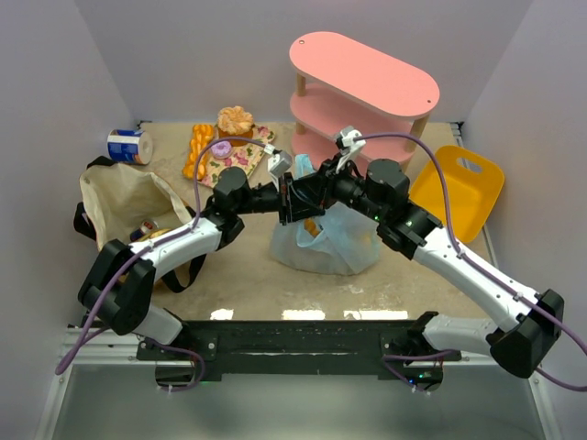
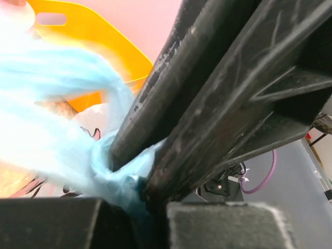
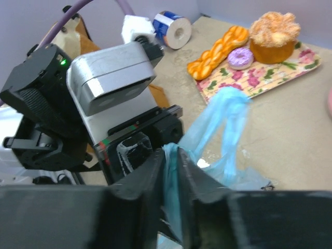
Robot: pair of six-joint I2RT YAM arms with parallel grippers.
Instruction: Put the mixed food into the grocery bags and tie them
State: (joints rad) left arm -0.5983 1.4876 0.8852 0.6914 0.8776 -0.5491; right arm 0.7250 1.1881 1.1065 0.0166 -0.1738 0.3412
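Blue bag (image 1: 332,246) is seen between the arms; its bunched handles are clamped by left gripper (image 2: 136,174) and pinched by right gripper (image 3: 170,155). Tan tote (image 1: 128,197) is laid at left.

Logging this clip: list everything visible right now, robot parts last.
plastic bag: one, light blue, table centre
canvas tote: one, tan with black straps, left
can: one, blue and white, on its side, back left
tray: one, floral, back centre
braided bread: one, orange, on tray
doughnut: one, purple, on tray
cupcake: one, orange, on tray
shelf: one, pink, three tiers, back right
basket: one, yellow, right
left gripper: black, shut on bag plastic
right gripper: black, bag plastic between its fingers
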